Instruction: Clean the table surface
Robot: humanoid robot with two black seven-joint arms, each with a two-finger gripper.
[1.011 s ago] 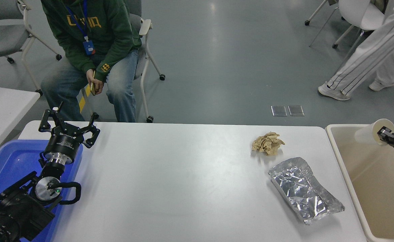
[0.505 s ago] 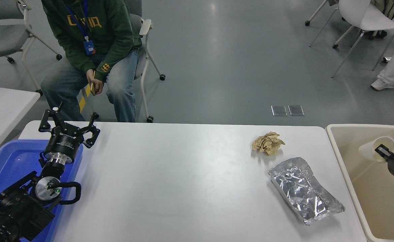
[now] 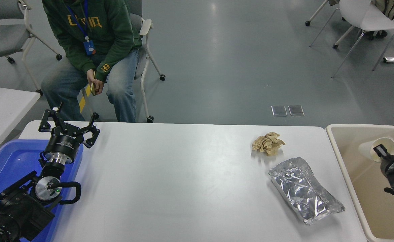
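Head view: a wide white desk surface fills the middle of the picture, with a beige bin butted against its right end.
Right tool: the right tool sits over the bin, its dark fingertips gripping the rim of a white paper cup.
Cup: held on its side in the air over the bin, near the far end, mouth toward the tool.
Right arm: enters from the right edge, low over the bin, wrist pointing up and left toward the cup.
Left tool: the left tool is spread wide, fingers splayed, holding nothing.
Left arm: parked at the lower left, over a blue tray that lies on the desk's left end.
Desk surface: on its right part lie a crumpled brown paper ball and, just nearer the camera, a dented foil tray — the two close but apart.
Far side: a person in a green hoodie sits on a chair beyond the desk.
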